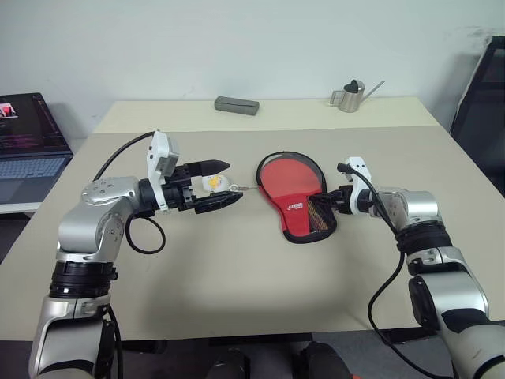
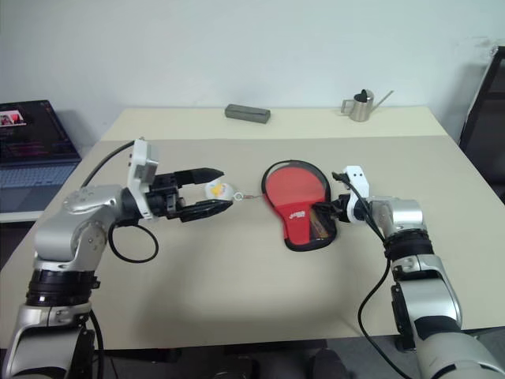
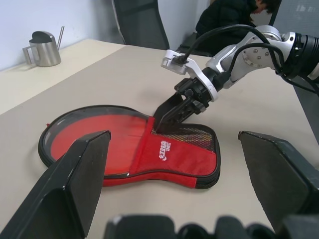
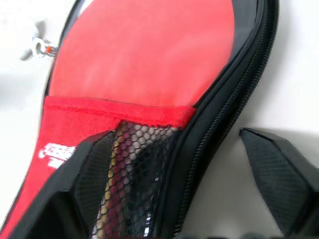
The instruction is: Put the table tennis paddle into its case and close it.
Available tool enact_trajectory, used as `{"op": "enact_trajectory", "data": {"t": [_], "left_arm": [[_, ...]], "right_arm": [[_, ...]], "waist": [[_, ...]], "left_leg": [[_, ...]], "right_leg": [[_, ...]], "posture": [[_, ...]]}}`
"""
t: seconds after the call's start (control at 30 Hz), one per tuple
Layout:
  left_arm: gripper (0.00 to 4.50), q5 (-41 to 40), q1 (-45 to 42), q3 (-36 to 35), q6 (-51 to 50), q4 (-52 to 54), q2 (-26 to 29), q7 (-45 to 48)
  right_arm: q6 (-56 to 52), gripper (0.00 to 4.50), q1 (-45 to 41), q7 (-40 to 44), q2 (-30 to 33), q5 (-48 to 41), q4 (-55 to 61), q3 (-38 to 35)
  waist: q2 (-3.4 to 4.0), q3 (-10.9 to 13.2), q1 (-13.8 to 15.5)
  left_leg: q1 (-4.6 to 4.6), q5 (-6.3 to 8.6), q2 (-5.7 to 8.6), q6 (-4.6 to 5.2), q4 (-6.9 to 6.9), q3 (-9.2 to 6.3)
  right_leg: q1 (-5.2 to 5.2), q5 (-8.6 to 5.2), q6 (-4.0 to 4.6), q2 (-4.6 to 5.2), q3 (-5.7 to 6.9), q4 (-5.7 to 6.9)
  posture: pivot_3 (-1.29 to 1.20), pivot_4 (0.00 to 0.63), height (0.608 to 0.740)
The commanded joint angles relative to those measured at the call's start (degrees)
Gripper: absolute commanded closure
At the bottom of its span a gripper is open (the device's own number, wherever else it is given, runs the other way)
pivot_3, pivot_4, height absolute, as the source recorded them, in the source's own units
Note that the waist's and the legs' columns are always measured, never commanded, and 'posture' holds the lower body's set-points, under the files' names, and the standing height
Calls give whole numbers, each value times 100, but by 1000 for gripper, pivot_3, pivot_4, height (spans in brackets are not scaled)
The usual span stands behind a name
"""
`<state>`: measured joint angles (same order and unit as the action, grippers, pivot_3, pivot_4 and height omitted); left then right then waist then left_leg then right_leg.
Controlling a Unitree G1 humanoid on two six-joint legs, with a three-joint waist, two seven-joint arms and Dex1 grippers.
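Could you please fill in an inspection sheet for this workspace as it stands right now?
Surface: beige table, with a second, paler table butted against its far edge.
Job's things: case lies flat, front up; the paddle's red face sits inside it, its handle under the mesh pocket. Charm lies beside the case.
Clutter: grey box and metal watering can on the far table.
Grippers: left pincer open, hovering by the charm; right pincer open, straddling the case's zipper edge at the mesh pocket.
Cables: black leads loop off both wrists.
Surroundings: laptop to the left; a seated person behind.
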<state>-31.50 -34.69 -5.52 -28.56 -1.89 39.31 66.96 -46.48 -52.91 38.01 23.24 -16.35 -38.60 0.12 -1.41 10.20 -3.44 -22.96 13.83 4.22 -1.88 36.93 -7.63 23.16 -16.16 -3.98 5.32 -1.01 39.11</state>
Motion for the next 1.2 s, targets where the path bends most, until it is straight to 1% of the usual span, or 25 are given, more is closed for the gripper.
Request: {"op": "enact_trajectory", "data": {"t": [0.03,0.13,0.2,0.23,0.3,0.33,0.43,0.6,0.77,0.9,1.0,1.1,1.2], "left_arm": [[0,-42,-79,-123,56,183,146,17],[0,-40,-39,-122,65,194,198,35],[0,-35,-13,-118,77,196,236,50],[0,-33,4,-116,78,203,256,59],[0,-17,120,-117,68,244,339,96],[0,-11,199,-118,64,274,382,110],[0,-41,383,-124,41,376,469,128],[0,-125,926,-187,-66,735,699,247],[0,-291,1383,-275,-211,1146,974,461],[0,-270,1588,-333,-166,1214,1266,619],[0,-289,1661,-378,-158,1236,1366,651],[0,-376,1787,-425,-231,1383,1442,687],[0,-484,2095,-488,-304,1666,1541,750]], "right_arm": [[-6,1667,-61,199,-10,111,-14,124],[-110,2731,-9,301,-15,120,117,163],[-171,3361,28,343,-23,126,228,186],[-216,3755,50,345,-36,121,296,184],[-350,4303,113,285,-113,80,503,160],[-406,4478,141,243,-156,62,599,141],[-517,4478,194,149,-224,40,780,90],[-809,4478,260,-99,-309,-51,1120,-86],[-1311,4478,457,-356,-479,-182,1790,-196],[-1778,4478,732,-583,-648,-345,2509,-252],[-2208,4478,1020,-861,-846,-459,3172,-357],[-2741,4478,1430,-1159,-1066,-599,3956,-467],[-3238,4478,1864,-1510,-1347,-657,4691,-601]], "waist": [[0,0,-3],[0,0,-6],[0,0,-5],[0,0,-5],[0,0,-9],[1,0,-19],[1,0,-40],[2,0,-62],[2,0,-68],[3,0,-74],[4,1,-73],[4,1,-71],[4,1,-71]], "left_leg": [[0,0,0,0,0,0],[0,0,-1,-1,-2,1],[0,0,-3,-1,-2,0],[0,0,-3,-1,-1,0],[0,0,-3,-1,-1,1],[1,0,-4,-1,-1,1],[2,1,-17,-1,-5,3],[2,1,-18,-1,-8,5],[0,3,-20,3,-10,4],[2,9,-25,12,-13,6],[2,11,-27,16,-13,5],[1,12,-28,16,-14,5],[1,13,-30,16,-18,5]], "right_leg": [[0,0,0,-2,0,0],[2,0,0,-5,-1,-1],[1,0,0,-4,-1,-2],[1,0,0,-4,-1,-2],[1,0,1,-4,-1,-1],[1,0,1,-5,-2,-1],[3,0,1,-7,-4,-1],[4,0,1,-7,-7,-3],[6,0,2,-8,-6,-4],[7,0,3,-12,-7,-4],[7,1,5,-14,-6,-4],[7,1,5,-14,-6,-5],[7,1,5,-14,-7,-8]], "posture": [[0,150,740],[0,150,740],[0,150,740],[0,150,740],[0,150,740],[0,150,740],[0,150,740],[0,150,740],[0,150,740],[0,150,740],[0,150,740],[0,150,740],[0,150,740]]}}
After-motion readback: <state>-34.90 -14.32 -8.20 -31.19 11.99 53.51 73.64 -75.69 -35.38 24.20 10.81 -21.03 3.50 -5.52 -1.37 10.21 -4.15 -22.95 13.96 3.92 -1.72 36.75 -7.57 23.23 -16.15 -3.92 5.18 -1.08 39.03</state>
